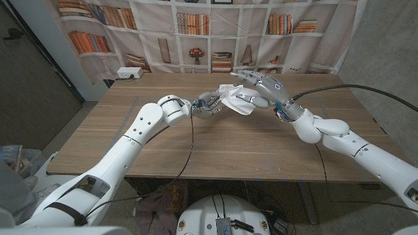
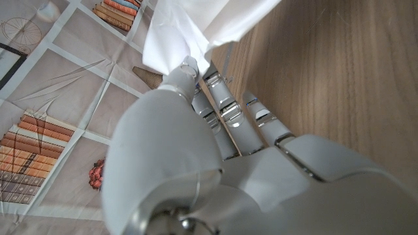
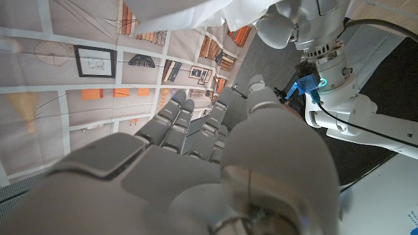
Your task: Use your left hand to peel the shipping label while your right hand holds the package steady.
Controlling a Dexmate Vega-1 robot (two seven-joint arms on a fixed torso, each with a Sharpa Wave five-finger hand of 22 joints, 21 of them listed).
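A white, crumpled soft package (image 1: 234, 98) hangs between my two hands over the middle of the wooden table (image 1: 196, 140), toward its far side. My left hand (image 1: 208, 104) reaches in from the package's left and pinches its near left edge; in the left wrist view the thumb and a fingertip (image 2: 187, 67) close on a white fold of the package (image 2: 202, 26). I cannot tell the label from the rest of the white material. My right hand (image 1: 260, 89), partly open, reaches to the package from above and from the right. The right wrist view shows my right hand (image 3: 196, 150) with the package (image 3: 189, 10) beyond its fingers.
A white power box (image 1: 128, 73) sits at the table's far left corner. A backdrop printed with bookshelves (image 1: 196, 32) hangs behind the table. My left forearm (image 3: 333, 72) shows in the right wrist view. Bare wood lies on the near side of both hands.
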